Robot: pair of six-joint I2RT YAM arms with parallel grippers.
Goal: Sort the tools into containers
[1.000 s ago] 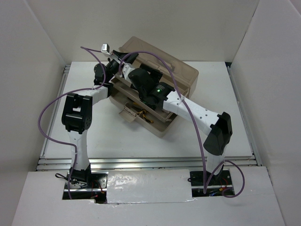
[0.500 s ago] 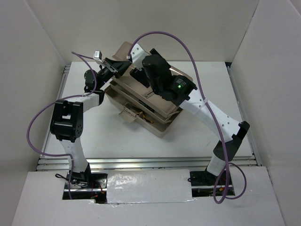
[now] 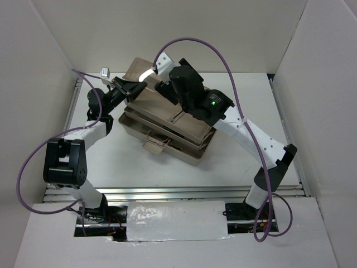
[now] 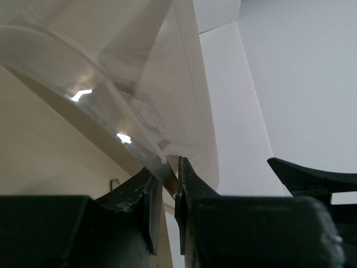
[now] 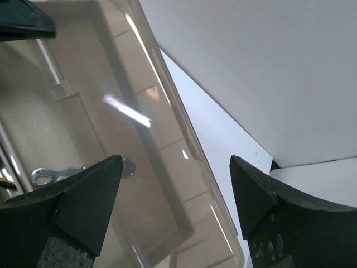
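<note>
On top view: toolbox mid-table, lid raised open. At the lid's far-left edge sits left gripper, with right gripper over the far side. Left wrist: fingers nearly together, clamped on lid rim. Right wrist: jaws wide apart, holding nothing, just over the lid; flat grey piece shows through it, inside the box.

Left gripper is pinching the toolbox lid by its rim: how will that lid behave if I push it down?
The lid looks like thin translucent plastic, so it will probably flex rather than swing rigidly. The left gripper pinches only its narrow glossy edge, so it may slip out. It seems light, so the toolbox might shift if pushed off-centre.
</note>
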